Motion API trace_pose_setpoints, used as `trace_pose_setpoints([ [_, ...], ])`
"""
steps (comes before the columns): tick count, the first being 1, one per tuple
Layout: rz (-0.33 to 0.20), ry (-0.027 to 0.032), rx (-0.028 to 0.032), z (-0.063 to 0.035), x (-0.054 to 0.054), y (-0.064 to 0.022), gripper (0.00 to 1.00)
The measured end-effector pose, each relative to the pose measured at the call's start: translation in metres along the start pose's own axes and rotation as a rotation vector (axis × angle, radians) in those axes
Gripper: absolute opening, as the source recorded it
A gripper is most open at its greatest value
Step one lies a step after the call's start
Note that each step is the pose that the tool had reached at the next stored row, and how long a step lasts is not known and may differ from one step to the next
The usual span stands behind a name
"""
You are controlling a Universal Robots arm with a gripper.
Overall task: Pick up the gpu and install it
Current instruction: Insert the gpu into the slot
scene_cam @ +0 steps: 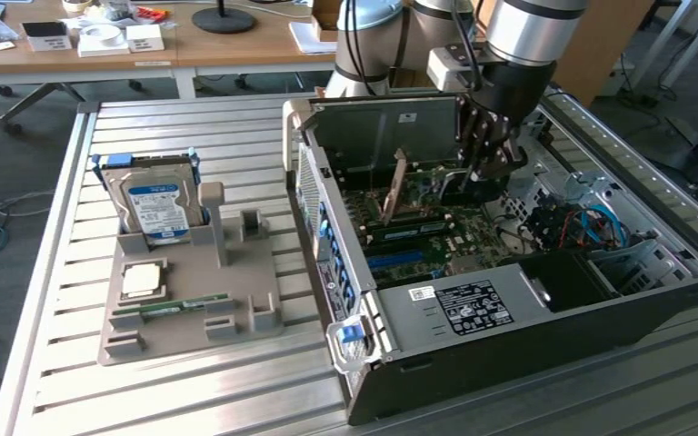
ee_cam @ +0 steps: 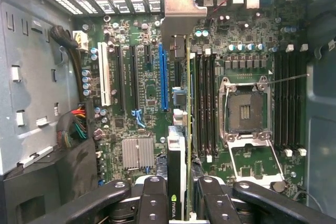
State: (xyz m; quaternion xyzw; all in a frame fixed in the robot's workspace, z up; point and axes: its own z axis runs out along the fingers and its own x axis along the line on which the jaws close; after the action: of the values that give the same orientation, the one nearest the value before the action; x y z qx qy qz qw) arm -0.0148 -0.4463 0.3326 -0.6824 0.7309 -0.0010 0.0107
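If you sweep from the exterior view's left, you first meet the slatted tabletop. It carries a grey holder with the hard drive upright in it and the RAM stick lying flat near its front; neither concerns you. Next comes the open computer case, lying on its side. The claw reaches down from above over its motherboard.

You have the gpu clenched between the fingers, standing on edge and taken at the end away from its metal bracket. In the wrist view the card runs edge-on between the blue slot and the memory slots beside the CPU socket, with the bracket end toward the slotted rear wall. Whether its contact edge has met a slot you cannot tell.

Judge it as light and stiff but fragile: a thin board that will not sag, yet could crack or shed parts if twisted. A hold across the two flat faces suits it. Gripping at one end, though, leaves the bracket end free, so any tilt is magnified there. The smooth faces could slip under load; keep the squeeze firm rather than hard, and stay off the contact edge.
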Motion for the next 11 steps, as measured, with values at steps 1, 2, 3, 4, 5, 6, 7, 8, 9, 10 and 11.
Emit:
trace_pose_setpoints([
  [1, 0.000, 0.0000, 0.0000, 0.0001, 0.0000, 0.0000, 0.27],
  [2, 0.000, -0.0001, 0.0000, 0.0004, 0.0000, 0.0000, 0.27],
  [3, 0.000, -0.0004, 0.0001, 0.0008, 0.0000, 0.0000, 0.27],
  [4, 0.000, -0.0003, 0.0000, 0.0011, 0.0000, 0.0000, 0.27],
  [5, 0.000, 0.0000, -0.0001, 0.0013, 0.0000, 0.0000, 0.27],
  [6, 0.000, 0.0000, 0.0000, 0.0014, 0.0000, 0.0000, 0.27],
  [7, 0.000, 0.0001, -0.0001, 0.0014, 0.0000, 0.0000, 0.27],
  [8, 0.000, 0.0001, -0.0001, 0.0014, 0.0001, 0.0000, 0.27],
  [9, 0.000, -0.0001, 0.0000, 0.0014, 0.0000, 0.0000, 0.27],
  [10, 0.000, -0.0001, 0.0000, 0.0016, 0.0000, 0.0000, 0.27],
  [11, 0.000, -0.0005, 0.0002, 0.0021, 0.0000, 0.0000, 0.27],
])
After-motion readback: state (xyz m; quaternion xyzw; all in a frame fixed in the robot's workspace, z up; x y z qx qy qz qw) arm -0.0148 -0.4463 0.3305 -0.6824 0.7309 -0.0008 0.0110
